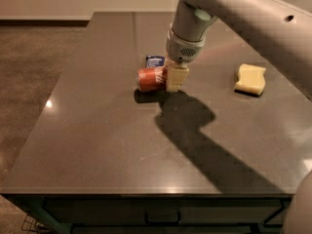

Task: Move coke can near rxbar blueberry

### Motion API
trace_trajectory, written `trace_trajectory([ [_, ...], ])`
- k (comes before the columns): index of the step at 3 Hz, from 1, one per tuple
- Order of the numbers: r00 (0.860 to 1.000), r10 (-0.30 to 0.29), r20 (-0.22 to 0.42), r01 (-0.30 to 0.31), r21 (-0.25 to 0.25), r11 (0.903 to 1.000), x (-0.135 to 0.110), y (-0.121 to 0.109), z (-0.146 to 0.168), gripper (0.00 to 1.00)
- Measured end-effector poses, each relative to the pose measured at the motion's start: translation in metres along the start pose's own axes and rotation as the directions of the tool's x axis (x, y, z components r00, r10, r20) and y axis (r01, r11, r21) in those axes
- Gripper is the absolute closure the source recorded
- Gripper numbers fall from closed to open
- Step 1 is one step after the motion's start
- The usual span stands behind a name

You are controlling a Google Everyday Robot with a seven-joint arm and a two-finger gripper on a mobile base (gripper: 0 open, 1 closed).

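Observation:
The coke can (151, 78) is red-orange and lies on its side, a little above the dark table (97, 130); its shadow falls just below it. My gripper (171, 80) is opening at the can's right end, with one pale finger (176, 78) showing in front. The rxbar blueberry (155, 61), a small dark blue wrapper, lies flat on the table just behind the can, a short gap away. The arm comes down from the upper right.
A pale yellow sponge (251, 78) lies on the right side of the table. The table's front edge (146, 191) is near the bottom, with a drawer front below it. The floor lies to the left.

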State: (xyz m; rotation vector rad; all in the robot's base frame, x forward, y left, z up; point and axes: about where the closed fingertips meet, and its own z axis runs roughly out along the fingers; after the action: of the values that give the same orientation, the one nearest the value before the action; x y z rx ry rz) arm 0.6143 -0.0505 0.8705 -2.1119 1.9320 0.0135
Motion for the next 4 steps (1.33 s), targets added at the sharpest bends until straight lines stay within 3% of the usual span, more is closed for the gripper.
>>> trace_trajectory([
  [3, 1.0, -0.009, -0.023, 0.009, -0.008, 0.9999, 0.011, -0.011, 0.016, 0.13],
  [4, 1.0, -0.01, -0.022, 0.009, -0.009, 0.9999, 0.01, -0.011, 0.018, 0.0],
])
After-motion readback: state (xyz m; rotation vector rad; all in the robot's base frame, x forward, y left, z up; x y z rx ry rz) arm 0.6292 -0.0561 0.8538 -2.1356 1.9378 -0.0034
